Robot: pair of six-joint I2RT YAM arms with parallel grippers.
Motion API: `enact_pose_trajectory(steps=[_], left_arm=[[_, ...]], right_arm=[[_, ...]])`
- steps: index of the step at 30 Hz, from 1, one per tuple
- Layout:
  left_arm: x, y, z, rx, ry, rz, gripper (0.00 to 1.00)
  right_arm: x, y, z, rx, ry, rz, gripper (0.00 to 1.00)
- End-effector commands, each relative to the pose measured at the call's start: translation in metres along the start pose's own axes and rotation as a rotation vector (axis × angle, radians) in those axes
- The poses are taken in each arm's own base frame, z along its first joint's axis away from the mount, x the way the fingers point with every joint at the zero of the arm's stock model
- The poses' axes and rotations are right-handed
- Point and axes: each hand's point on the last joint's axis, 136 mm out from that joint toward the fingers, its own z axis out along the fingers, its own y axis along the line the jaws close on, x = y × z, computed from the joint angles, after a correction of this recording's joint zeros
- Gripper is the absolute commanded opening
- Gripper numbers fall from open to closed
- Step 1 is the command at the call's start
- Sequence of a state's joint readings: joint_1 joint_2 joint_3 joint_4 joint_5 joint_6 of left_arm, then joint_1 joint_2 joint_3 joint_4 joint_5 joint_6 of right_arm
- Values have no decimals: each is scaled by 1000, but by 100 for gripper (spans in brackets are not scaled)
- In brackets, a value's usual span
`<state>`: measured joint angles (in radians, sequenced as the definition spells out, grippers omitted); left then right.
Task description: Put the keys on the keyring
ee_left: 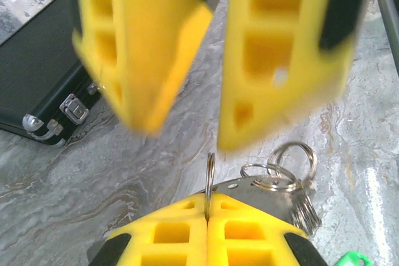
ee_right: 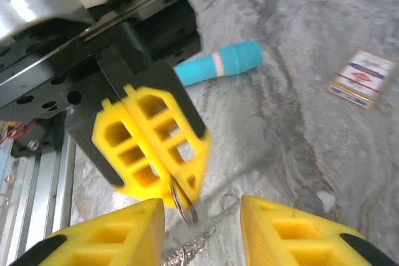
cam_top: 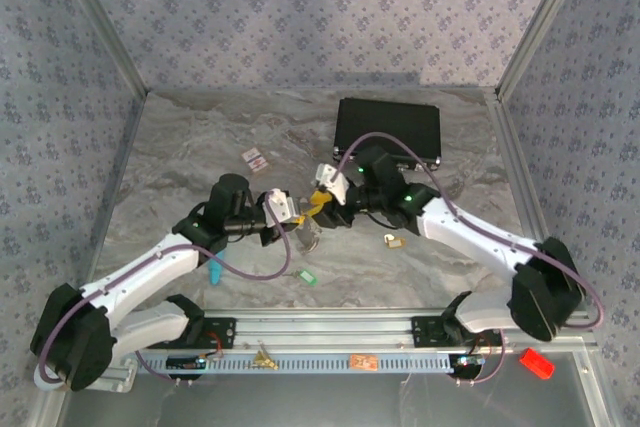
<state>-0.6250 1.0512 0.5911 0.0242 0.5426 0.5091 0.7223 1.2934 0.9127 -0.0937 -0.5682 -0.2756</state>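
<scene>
Currently the left gripper [ee_left: 209, 207] is pinching the keyring [ee_left: 209, 175] edge-on between its closed yellow fingers, with smaller rings [ee_left: 283, 169] bunching beside it. The right gripper [ee_right: 202, 211] is facing it, fingers standing apart and holding nothing. The green key [cam_top: 307, 275] and gold key [cam_top: 395, 240] are lying on the marble table [cam_top: 180, 162], apart from the keyring.

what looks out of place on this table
Three strays sit off the table at the near edge: a small gold piece and an orange tag on the slotted rail, and a red object on the grey ledge. The green-headed key and gold-headed key lie loose, apart from the keyring pinched in the left gripper.
</scene>
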Motion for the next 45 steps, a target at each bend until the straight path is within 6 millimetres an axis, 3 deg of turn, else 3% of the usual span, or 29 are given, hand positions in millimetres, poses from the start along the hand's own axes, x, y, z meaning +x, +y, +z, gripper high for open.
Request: enact_pose_trajectory(steps=[1, 4, 6, 11, 19, 27, 36, 39, 45], left_arm=[[-14, 5, -5, -53, -54, 78, 0], [-12, 1, -4, -65, -55, 160, 0], [-12, -2, -4, -74, -74, 222, 0], [-11, -7, -2, -79, -68, 298, 0], [-14, -9, -4, -89, -82, 326, 0], [-14, -14, -3, -66, -87, 322, 0], [-14, -16, -4, -57, -88, 318, 0], [-15, -16, -4, -53, -86, 316, 0], [-15, -14, -6, -67, -74, 308, 0]], right_arm=[[-14, 7, -23, 64, -153, -191, 44], [16, 16, -17, 136, -74, -453, 46], [26, 11, -13, 170, -8, -478, 40], [15, 19, -9, 133, -60, -474, 33], [18, 31, 5, 54, -50, -480, 29], [9, 22, 9, 103, -72, -489, 25], [5, 28, 15, 71, -86, -496, 24], [2, 29, 16, 67, -98, -497, 20], [3, 30, 17, 55, -87, -496, 0]])
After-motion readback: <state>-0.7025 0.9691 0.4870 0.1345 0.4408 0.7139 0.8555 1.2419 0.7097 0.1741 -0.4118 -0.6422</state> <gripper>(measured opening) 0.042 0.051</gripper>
